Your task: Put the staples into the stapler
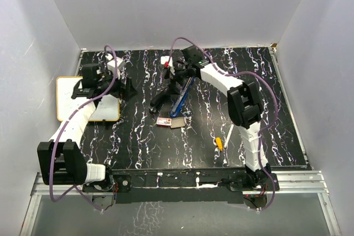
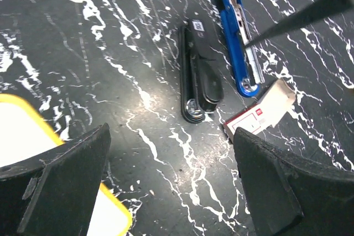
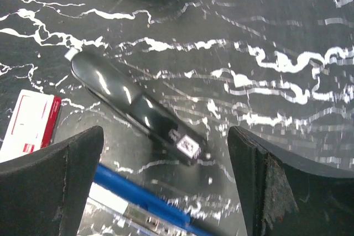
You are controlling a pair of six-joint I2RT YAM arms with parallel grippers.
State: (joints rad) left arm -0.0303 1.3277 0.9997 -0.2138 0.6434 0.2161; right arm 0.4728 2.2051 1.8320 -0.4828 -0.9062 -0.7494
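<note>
We find the blue stapler (image 2: pixel 235 37) seemingly opened for loading, staples (image 2: pixel 260 115) just beside it; left fingers (image 2: pixel 61 186) and right fingers (image 3: pixel 276 186) spread wide, empty.

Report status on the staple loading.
Left fingers open, empty; right fingers open, empty. Staples box on table beside blue stapler. Black stapler alongside, nothing blocking.

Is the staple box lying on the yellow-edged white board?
No, the staple box lies on the black marbled table, apart from the board.
</note>
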